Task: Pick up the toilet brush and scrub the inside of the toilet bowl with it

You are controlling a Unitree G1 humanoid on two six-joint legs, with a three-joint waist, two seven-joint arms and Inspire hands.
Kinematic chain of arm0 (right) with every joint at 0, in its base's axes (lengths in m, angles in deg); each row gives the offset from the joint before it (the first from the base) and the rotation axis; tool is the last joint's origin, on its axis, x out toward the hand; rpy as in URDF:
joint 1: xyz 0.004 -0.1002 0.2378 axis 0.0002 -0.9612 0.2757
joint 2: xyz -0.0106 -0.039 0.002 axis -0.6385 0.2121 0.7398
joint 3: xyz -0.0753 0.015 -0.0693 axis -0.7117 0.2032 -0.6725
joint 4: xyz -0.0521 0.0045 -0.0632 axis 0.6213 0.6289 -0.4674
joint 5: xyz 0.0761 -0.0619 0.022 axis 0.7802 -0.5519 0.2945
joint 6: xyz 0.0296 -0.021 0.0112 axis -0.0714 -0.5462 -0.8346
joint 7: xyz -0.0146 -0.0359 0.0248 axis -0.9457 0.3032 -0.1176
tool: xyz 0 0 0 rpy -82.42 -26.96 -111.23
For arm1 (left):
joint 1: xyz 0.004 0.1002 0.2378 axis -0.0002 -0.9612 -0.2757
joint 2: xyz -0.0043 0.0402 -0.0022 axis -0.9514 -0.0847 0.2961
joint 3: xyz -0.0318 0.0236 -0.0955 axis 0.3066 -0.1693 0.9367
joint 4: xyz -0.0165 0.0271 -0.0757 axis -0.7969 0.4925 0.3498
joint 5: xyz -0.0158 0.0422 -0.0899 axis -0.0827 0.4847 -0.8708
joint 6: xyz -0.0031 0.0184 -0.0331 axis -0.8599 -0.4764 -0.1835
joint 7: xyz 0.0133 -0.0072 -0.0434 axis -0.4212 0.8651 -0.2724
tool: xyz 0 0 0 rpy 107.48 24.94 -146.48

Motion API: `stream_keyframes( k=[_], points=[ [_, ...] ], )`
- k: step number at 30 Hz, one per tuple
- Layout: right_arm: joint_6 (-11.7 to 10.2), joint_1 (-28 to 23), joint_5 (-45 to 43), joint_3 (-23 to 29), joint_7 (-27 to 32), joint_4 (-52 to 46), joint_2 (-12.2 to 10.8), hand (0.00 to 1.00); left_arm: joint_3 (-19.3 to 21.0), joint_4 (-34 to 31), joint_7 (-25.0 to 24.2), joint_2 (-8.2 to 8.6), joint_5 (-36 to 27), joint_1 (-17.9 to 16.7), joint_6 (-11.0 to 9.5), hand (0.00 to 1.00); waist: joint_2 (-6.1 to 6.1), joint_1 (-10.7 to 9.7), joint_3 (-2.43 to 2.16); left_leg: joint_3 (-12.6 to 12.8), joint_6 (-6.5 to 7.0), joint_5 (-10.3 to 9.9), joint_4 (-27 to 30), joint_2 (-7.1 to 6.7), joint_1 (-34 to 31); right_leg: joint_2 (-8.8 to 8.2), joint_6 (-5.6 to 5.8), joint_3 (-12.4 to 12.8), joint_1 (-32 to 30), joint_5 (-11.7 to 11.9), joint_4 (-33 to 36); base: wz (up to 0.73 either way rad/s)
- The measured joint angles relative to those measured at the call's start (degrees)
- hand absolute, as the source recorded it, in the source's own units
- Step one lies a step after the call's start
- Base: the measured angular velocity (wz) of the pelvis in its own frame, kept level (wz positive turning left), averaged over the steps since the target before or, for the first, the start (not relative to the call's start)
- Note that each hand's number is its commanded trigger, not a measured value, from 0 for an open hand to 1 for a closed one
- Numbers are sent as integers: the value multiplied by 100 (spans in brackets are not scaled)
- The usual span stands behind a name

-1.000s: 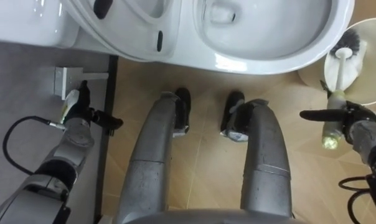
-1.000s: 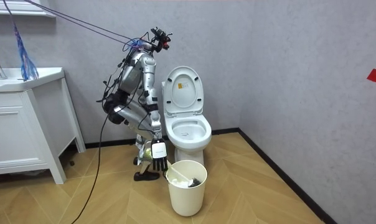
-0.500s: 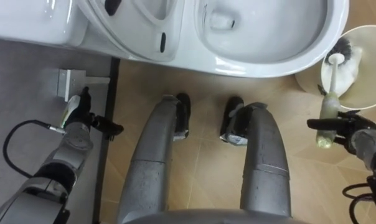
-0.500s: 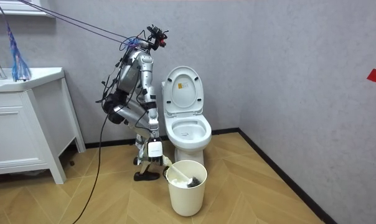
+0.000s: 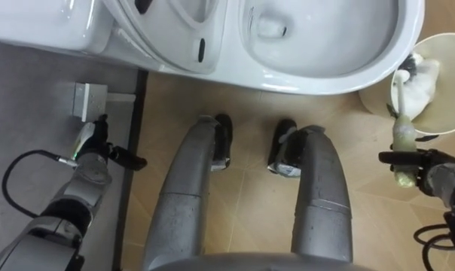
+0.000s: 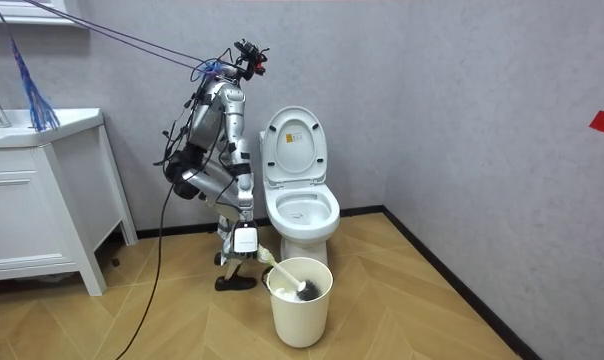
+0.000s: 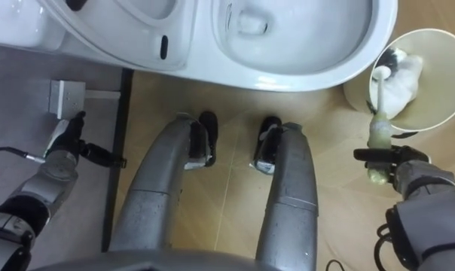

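Note:
The toilet brush [image 5: 402,143] stands in a cream bucket [image 5: 443,128] to my right, its head [image 5: 408,66] down among white paper. Its pale yellow-green handle leans out over the bucket's rim. My right hand [image 5: 432,162] is at the lower end of that handle, with the fingers curled round it and the thumb reaching across. In the room view the brush [image 6: 282,274] slants from the hand into the bucket [image 6: 300,300]. The white toilet bowl [image 5: 325,45] lies straight ahead with its seat and lid [image 5: 160,30] raised. My left hand [image 5: 92,150] hangs open over the grey strip at the left.
A small white box [image 5: 90,99] sits on the grey strip near the toilet's base. In the room view I stand bent over just left of the toilet [image 6: 300,190]. A white sink cabinet [image 6: 32,210] is further to the room view's left, with wooden floor between.
My right hand's fingers have curled in round the brush handle, and hand and handle have drawn a little nearer to me. The left hand has stayed idle.

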Motion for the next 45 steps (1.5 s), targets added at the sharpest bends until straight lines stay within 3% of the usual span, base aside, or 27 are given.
stream_keyframes(
  k=[15,20,27,29,35,37,43,45],
  points=[
    [-2,-48,292,9,325,0,-12,100,-2,-27,36,1,0,-38,-22,0,18,88,-17,-3,1,1,-21,5,158,15,1,-1,160,0,-20,0],
    [-8,-172,545,18,437,-1,-52,100,-2,-73,93,5,0,-235,-63,0,8,62,-24,-13,-6,25,-192,4,489,33,20,-18,504,11,-196,0],
    [2,-453,927,170,519,-21,-190,100,13,-240,287,22,0,-781,-120,0,-56,38,-69,-24,-1,96,-766,5,1435,137,120,-5,1461,99,-798,1],
    [5,-557,1193,267,555,-23,-262,100,17,-239,350,30,-61,-920,-154,0,-121,-2,-95,-29,-7,166,-1072,-6,1810,150,145,-26,1835,149,-1096,2],
    [25,-915,1510,490,763,-165,-471,100,129,-370,398,33,-232,-1106,-238,0,-300,-57,-104,-165,-46,334,-1763,-2,2646,177,138,-256,2769,312,-1876,7],
    [24,-1079,1808,552,853,-250,-505,100,158,-531,401,26,-237,-1275,-310,0,-369,-59,-127,-205,-51,374,-2042,2,3038,202,166,-301,3185,366,-2186,6],
    [-164,-1378,1907,1253,1048,-461,-579,100,727,-875,401,68,-207,-1843,-536,0,-432,-70,-169,-359,-57,395,-2602,24,3901,327,243,-459,4222,482,-2996,8],
    [-222,-1611,1891,1453,1178,-663,-603,100,998,-1037,412,75,-141,-1963,-530,0,-472,-65,-209,-404,-58,400,-2778,20,4122,350,271,-508,4484,507,-3230,19]
  ],
)
